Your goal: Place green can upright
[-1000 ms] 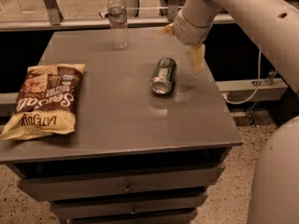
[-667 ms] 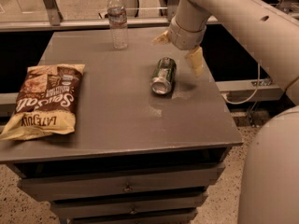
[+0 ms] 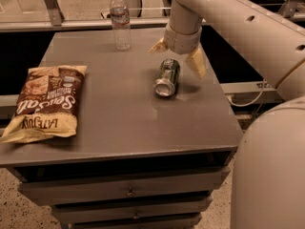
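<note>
The green can (image 3: 167,77) lies on its side on the grey table (image 3: 119,113), right of centre, with its silver end facing the front. My gripper (image 3: 177,56) hangs just above and behind the can's far end. It is open, with one pale finger (image 3: 196,62) to the right of the can and the other finger (image 3: 157,46) to the upper left. It holds nothing and does not touch the can.
A clear plastic water bottle (image 3: 120,21) stands upright at the table's back edge. A brown chip bag (image 3: 45,102) lies flat at the left side. My arm (image 3: 238,18) reaches in from the upper right. Drawers (image 3: 128,191) are below the tabletop.
My gripper has moved left and slightly nearer, from beside the can's right to straddling its far end. The can has not moved.
</note>
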